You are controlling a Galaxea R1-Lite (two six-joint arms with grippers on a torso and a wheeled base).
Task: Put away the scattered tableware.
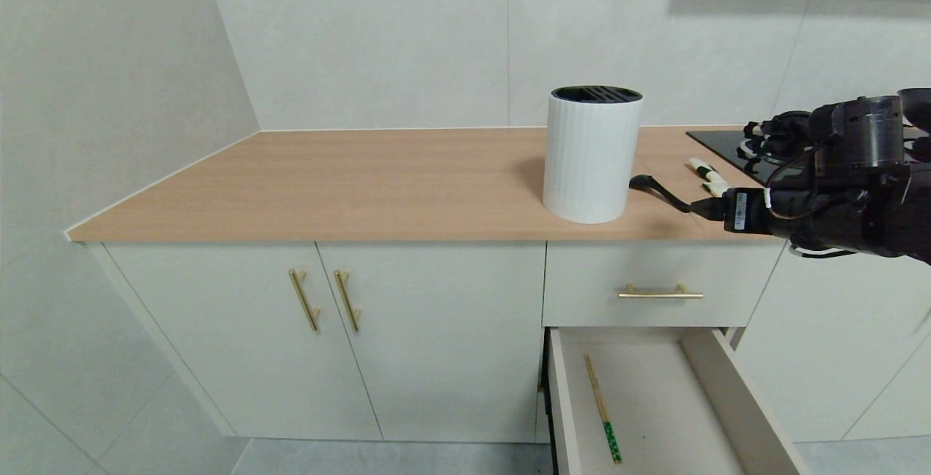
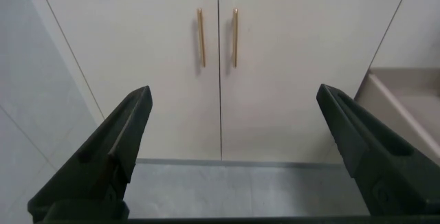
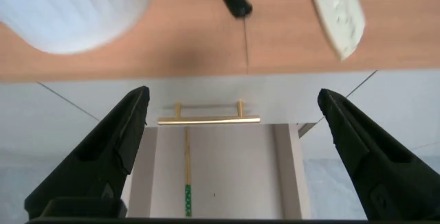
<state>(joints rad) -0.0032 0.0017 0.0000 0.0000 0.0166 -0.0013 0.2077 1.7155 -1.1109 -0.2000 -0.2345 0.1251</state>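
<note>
A green-tipped wooden chopstick lies in the open lower drawer, while two more pieces wait on the wooden countertop above: a black-handled utensil just beside the white ribbed cylindrical holder, and a pale-handled utensil nearer the hob. The right gripper hangs over the counter's front edge near the black handle, its jaws spread wide and holding nothing. The left gripper, equally released, sits low, facing the cabinet doors. The work looks part done, with the next pick-up at hand. That calls for lowering the right gripper squarely over the black handle and closing on it before carrying it down to the drawer.
</note>
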